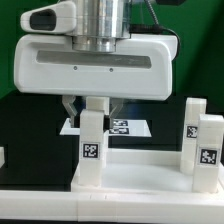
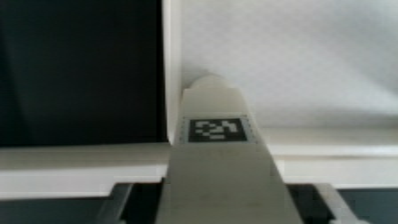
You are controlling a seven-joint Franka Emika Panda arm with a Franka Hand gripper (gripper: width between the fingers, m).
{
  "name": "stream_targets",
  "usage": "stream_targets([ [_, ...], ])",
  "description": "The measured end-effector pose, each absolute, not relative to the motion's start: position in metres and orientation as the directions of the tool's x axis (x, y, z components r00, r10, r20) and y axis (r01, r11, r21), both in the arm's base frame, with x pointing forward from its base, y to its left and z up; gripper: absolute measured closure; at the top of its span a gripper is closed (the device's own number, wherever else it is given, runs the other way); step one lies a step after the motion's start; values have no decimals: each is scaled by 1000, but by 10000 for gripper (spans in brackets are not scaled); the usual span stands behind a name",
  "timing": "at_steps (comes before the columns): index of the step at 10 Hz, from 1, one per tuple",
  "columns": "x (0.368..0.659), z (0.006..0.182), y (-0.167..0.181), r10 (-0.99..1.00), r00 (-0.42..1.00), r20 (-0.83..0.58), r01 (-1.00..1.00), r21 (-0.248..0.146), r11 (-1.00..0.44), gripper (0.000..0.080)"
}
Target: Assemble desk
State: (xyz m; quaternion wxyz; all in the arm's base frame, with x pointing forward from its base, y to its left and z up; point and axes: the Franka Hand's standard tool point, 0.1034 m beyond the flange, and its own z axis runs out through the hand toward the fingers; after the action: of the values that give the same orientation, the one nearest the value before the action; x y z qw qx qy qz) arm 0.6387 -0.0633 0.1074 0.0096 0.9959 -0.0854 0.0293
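Note:
My gripper [image 1: 92,108] is shut on a white square post leg [image 1: 92,150] with a black-and-white tag, held upright. The leg's lower end is at the corner of the white tabletop [image 1: 140,172] towards the exterior view's left; whether it touches is hidden. In the wrist view the same leg [image 2: 217,150] runs up the middle from my gripper [image 2: 217,208], its tip over the tabletop just inside the raised rim [image 2: 173,60]. Two more tagged legs [image 1: 193,125] [image 1: 208,150] stand upright at the tabletop's end on the exterior view's right.
The marker board [image 1: 128,127] lies flat on the black table behind the held leg. A small white piece [image 1: 2,156] shows at the exterior view's left edge. A green wall stands at the back.

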Motion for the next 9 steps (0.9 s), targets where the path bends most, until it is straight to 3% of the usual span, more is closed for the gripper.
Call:
stream_targets([
  [6, 636, 107, -67, -535, 843, 52, -535, -3, -845, 487],
  [9, 634, 108, -69, -599, 799, 46, -600, -2, -800, 455],
])
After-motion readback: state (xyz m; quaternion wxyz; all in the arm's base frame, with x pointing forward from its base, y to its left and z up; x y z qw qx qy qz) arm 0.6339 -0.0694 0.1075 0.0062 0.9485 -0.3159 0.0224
